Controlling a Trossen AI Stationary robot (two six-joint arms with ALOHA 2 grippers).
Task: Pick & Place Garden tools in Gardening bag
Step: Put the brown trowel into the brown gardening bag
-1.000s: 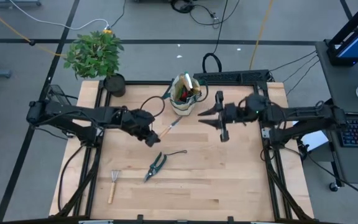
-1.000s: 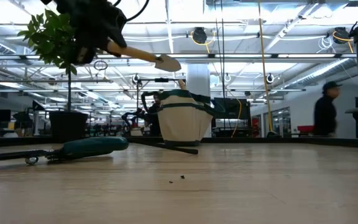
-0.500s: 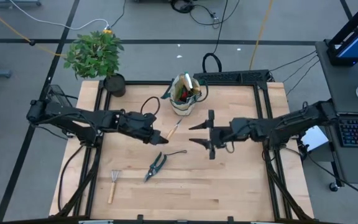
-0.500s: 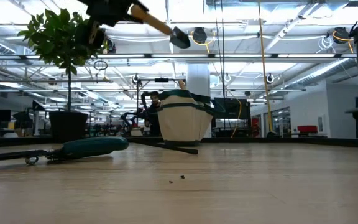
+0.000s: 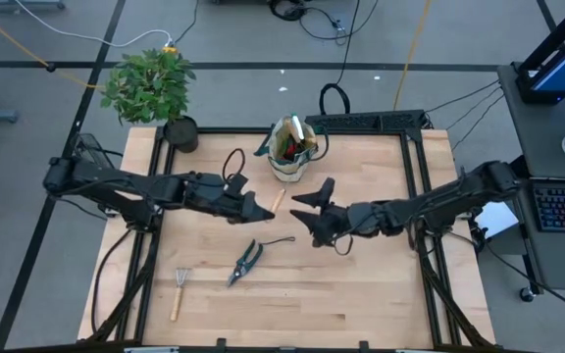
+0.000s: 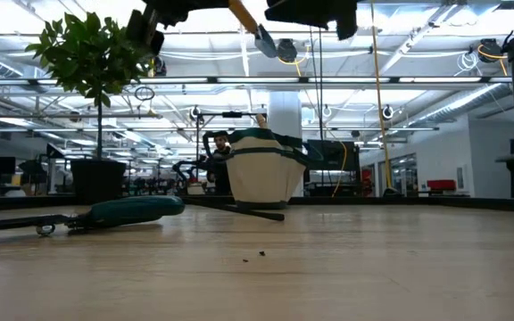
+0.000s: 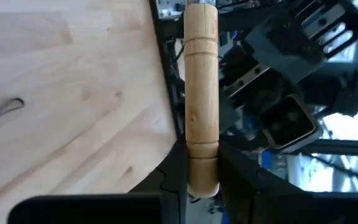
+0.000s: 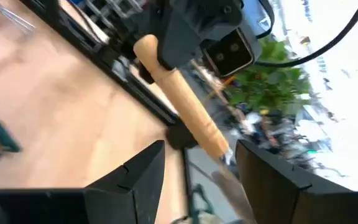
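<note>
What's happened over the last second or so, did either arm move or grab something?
The right tool swung away from beside the gardening bag toward the table's middle and opened, its fingers now just short of the wood-handled trowel. The left tool kept its grip on that trowel and lifted it. The pruning shears, little rake and bag stayed put.

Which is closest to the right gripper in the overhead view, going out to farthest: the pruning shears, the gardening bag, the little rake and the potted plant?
From the right gripper, open at mid-table:
1. Gardening bag at the back edge.
2. Pruning shears toward the front.
3. Little rake, front left.
4. Potted plant, back left corner.
</note>
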